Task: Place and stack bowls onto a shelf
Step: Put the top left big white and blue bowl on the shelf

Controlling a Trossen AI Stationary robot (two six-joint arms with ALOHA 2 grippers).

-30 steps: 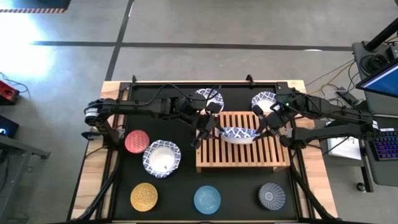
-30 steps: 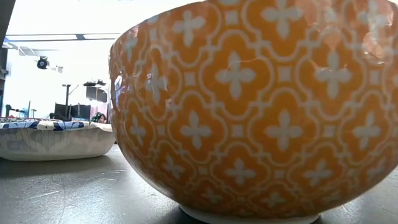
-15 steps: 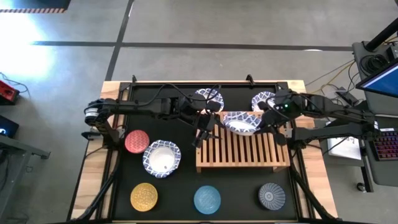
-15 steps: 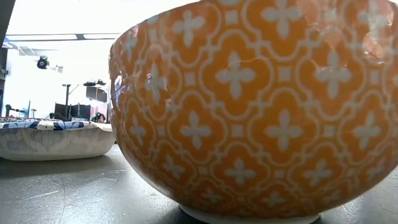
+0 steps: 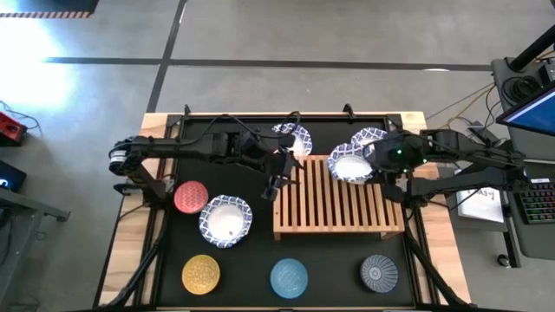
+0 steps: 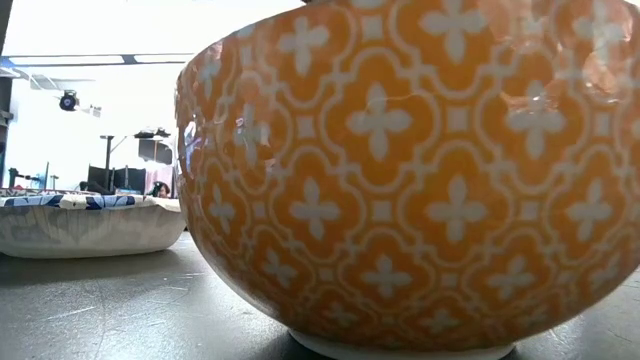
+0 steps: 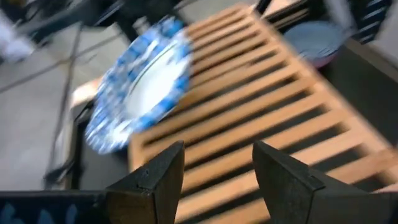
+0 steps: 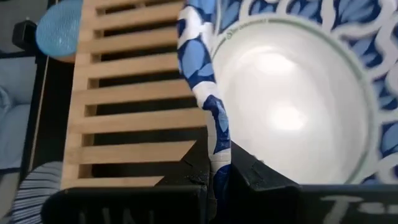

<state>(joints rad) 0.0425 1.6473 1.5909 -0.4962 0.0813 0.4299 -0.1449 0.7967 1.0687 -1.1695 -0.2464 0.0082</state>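
My right gripper (image 5: 371, 168) is shut on a wide white bowl with a blue patterned rim (image 5: 349, 165) over the far right part of the light-wood slatted shelf (image 5: 338, 208). In the left wrist view the bowl (image 7: 140, 84) shows tilted. My left gripper (image 5: 277, 178) is open and empty at the shelf's far left corner; its fingers frame the slats (image 7: 214, 171). Another white bowl (image 5: 225, 220) rests on the table left of the shelf. Two more stand behind the shelf (image 5: 292, 137) (image 5: 369, 139). My right gripper pinches the bowl's blue rim (image 8: 211, 124) on its right side, one finger inside the bowl and one outside (image 8: 214, 168). The fingers come steeply down from the table's right. The bowl is tilted above the shelf's slats; whether its lower edge touches them I cannot tell.
Small bowls stand on the black mat: red (image 5: 191, 197), yellow (image 5: 201, 274), light blue (image 5: 289, 277), dark grey (image 5: 379, 272). The yellow bowl fills the low view (image 6: 420, 180), with a white bowl (image 6: 90, 222) behind it. The shelf's near half is bare slats.
My right gripper has carried the white bowl from the middle of the shelf toward the table's far edge and right, and the bowl now sits tilted. My left gripper has drawn back toward the table's left, away from the bowl.
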